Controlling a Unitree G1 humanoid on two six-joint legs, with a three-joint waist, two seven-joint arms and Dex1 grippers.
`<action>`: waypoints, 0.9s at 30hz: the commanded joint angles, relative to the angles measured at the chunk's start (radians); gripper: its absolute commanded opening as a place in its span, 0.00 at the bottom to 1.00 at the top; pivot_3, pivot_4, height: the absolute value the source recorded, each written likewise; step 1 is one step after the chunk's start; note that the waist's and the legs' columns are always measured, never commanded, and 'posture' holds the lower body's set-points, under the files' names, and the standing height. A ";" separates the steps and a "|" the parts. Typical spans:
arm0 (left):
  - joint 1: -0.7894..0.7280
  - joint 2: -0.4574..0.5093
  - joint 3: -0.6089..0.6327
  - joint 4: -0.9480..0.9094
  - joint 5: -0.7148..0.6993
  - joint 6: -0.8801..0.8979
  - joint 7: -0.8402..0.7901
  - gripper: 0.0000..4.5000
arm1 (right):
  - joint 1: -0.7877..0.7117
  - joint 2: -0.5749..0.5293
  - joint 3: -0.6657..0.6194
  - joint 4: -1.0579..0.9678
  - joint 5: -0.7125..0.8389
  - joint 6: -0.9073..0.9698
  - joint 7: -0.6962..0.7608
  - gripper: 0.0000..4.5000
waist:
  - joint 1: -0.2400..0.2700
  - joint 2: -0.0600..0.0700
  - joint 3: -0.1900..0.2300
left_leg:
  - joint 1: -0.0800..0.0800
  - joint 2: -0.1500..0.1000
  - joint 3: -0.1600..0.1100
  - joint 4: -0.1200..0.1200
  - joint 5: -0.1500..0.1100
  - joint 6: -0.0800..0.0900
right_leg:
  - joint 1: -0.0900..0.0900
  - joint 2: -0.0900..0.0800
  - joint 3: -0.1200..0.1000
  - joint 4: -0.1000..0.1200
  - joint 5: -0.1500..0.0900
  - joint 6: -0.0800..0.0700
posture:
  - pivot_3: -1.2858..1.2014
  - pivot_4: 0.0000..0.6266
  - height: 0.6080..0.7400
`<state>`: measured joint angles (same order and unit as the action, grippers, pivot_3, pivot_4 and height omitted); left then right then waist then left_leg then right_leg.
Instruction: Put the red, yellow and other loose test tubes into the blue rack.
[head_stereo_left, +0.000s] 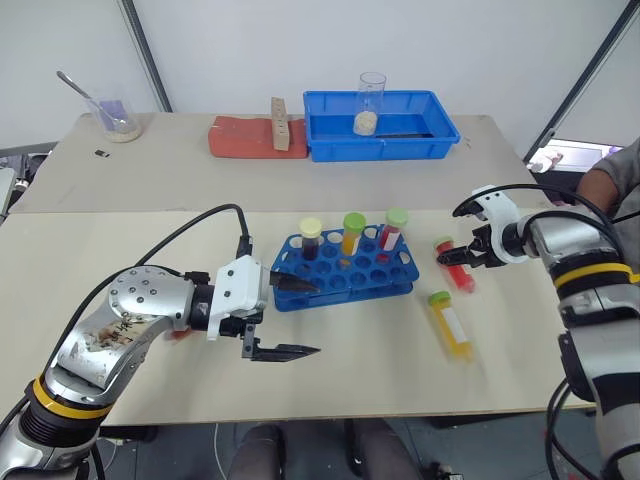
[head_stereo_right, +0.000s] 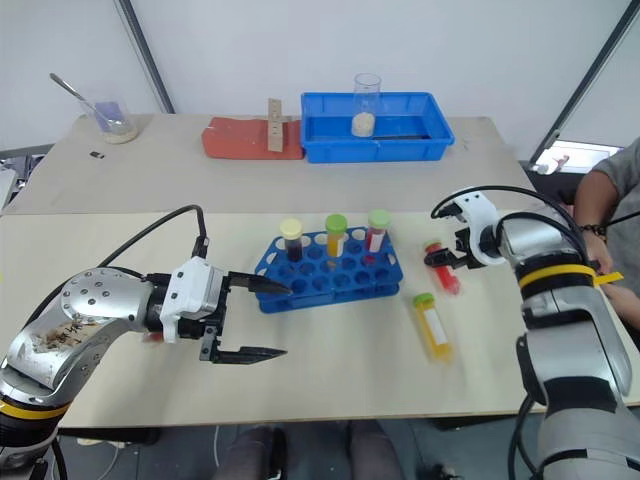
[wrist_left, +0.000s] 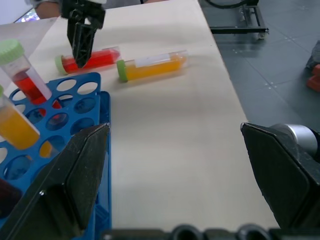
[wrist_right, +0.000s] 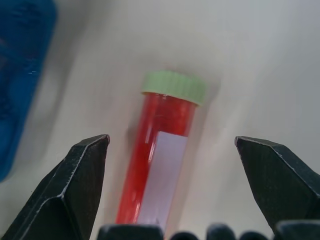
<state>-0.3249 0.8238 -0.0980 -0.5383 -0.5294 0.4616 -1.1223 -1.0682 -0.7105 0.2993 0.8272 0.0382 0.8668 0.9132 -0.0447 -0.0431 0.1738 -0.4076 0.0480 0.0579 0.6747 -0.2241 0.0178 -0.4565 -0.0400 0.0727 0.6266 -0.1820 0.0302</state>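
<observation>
The blue rack (head_stereo_left: 345, 270) stands mid-table with three capped tubes upright in its back row. Two loose tubes lie to its right. The red tube (head_stereo_left: 456, 268) with a green cap lies nearest my right gripper (head_stereo_left: 458, 257), which hovers open just over it; in the right wrist view the red tube (wrist_right: 160, 160) lies between the spread fingers (wrist_right: 75, 190), untouched. The yellow tube (head_stereo_left: 450, 325) lies nearer the front edge. My left gripper (head_stereo_left: 315, 320) is open and empty at the rack's front left corner, pointing right.
At the back a blue bin (head_stereo_left: 330, 150) holds a glass beaker (head_stereo_left: 371, 100). Beside it lies a red pad (head_stereo_left: 240, 138) with a wooden block (head_stereo_left: 280, 125). A dish with a spoon (head_stereo_left: 115, 120) sits far left. A person (head_stereo_left: 610, 185) sits at the right edge.
</observation>
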 joint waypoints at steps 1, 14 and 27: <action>-0.013 -0.005 0.006 -0.040 -0.001 -0.010 0.012 1.00 | -0.062 0.016 0.005 0.128 -0.053 -0.077 0.024 1.00 | 0.000 0.000 0.000 | 0.000 0.000 0.000 0.000 0.000 0.000 | 0.000 0.000 0.000 0.000 0.000 0.000 | 0.52 0.24 1.00; 0.007 -0.026 0.014 -0.048 -0.006 -0.003 0.051 1.00 | -0.136 0.078 -0.063 0.324 -0.104 -0.152 -0.013 0.23 | -0.003 0.000 0.000 | 0.001 0.000 0.000 0.002 0.000 0.000 | 0.000 0.000 0.000 0.002 0.000 0.001 | 0.52 0.24 1.00; 0.036 -0.125 0.155 0.019 -0.133 -0.022 0.085 1.00 | 0.322 -0.160 -0.459 -0.790 0.166 0.215 0.046 0.23 | 0.024 0.002 0.000 | -0.002 0.000 -0.003 0.001 -0.001 0.001 | 0.000 0.000 -0.002 0.001 -0.001 0.001 | 0.52 0.24 1.00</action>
<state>-0.2897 0.6985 0.0304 -0.5103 -0.6385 0.4588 -1.0322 -0.7860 -0.8630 -0.0773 0.2274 0.1398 1.0441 0.9562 -0.0207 -0.0415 0.1741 -0.4093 0.0481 0.0540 0.6748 -0.2249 0.0189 -0.4564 -0.0399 0.0700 0.6272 -0.1846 0.0333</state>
